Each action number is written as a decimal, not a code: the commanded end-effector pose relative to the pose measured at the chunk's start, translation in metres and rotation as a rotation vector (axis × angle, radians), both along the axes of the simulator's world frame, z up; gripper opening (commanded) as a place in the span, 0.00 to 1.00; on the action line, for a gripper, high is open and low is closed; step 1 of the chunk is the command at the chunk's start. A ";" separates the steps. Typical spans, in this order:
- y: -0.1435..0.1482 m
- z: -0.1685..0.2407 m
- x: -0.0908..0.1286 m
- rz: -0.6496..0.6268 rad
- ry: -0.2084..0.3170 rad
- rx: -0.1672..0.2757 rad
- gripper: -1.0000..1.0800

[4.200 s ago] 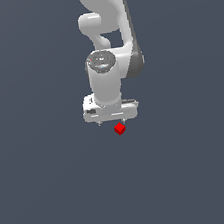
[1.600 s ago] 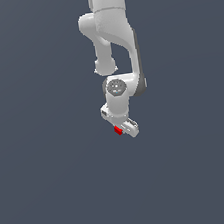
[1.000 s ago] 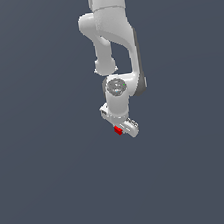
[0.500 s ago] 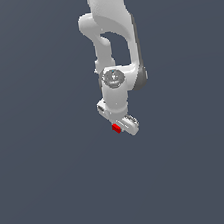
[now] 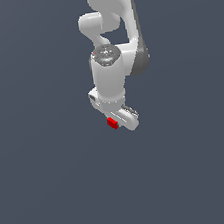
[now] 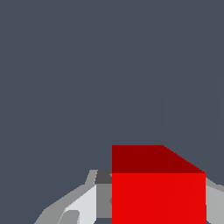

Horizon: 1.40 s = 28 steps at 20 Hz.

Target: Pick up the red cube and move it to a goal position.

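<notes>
Gripper (image 5: 116, 123) is clamping the red cube (image 5: 112, 122) between its fingers (image 6: 83, 205), carrying it. Arm is straightening compared with half a second ago, cube riding along. Judging transport underway; no goal marker visible.

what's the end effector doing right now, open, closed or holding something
End effector: closed on the red cube, which sits between its fingers in the wrist view.

At first the red cube (image 5: 112, 123) sat alone under the open gripper (image 5: 116, 123). Now the gripper has closed on it, turned, and risen a little toward the middle of the frame.
</notes>
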<state>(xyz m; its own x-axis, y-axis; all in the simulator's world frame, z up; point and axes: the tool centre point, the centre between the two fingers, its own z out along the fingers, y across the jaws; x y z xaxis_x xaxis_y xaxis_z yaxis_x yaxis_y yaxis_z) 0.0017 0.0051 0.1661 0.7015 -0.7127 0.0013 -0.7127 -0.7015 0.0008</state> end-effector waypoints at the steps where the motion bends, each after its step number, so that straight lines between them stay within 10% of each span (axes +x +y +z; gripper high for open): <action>1: -0.004 0.026 0.008 0.000 0.000 -0.001 0.00; 28: -0.033 0.225 0.081 0.002 0.000 0.001 0.00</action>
<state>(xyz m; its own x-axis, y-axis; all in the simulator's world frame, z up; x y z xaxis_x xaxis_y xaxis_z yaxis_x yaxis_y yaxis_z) 0.0797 -0.0268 0.3839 0.7024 -0.7118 0.0006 -0.7118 -0.7024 0.0007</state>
